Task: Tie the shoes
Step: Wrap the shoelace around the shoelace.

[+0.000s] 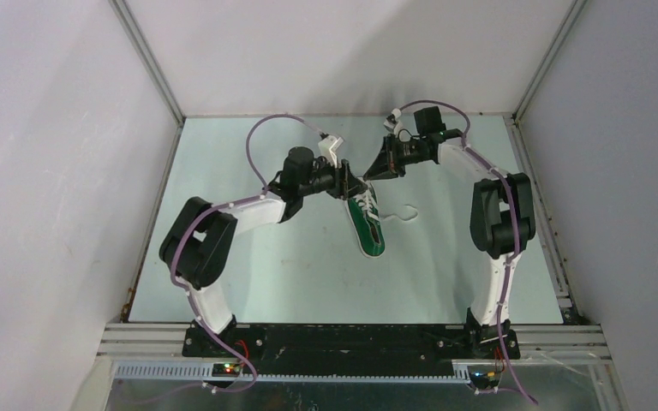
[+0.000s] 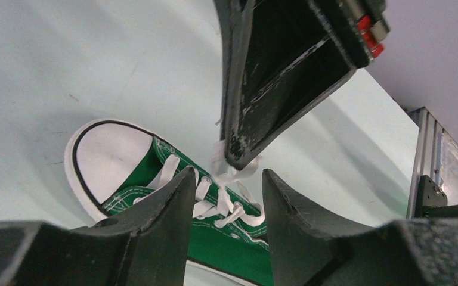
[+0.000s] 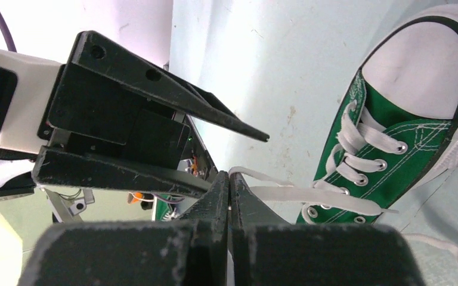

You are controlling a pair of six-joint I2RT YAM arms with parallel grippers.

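Item: sneaker (image 1: pixel 368 227), mid-table, toe nearward. Light, soft canvas, likely to slide if tugged.
Its laces (image 3: pixel 334 199): limp and thin, best pinched close to the eyelets.
Left claw (image 2: pixel 228 179): over the throat, jaws part open, empty.
Right claw (image 3: pixel 229 179): just beyond, clamped on one strand of the laces.

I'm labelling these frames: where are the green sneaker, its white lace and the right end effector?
green sneaker (image 3: pixel 408 161), right wrist view, green canvas side.
white lace (image 3: pixel 298 193), right wrist view, stretched strand.
right end effector (image 3: pixel 229 176), right wrist view, shut fingertips.
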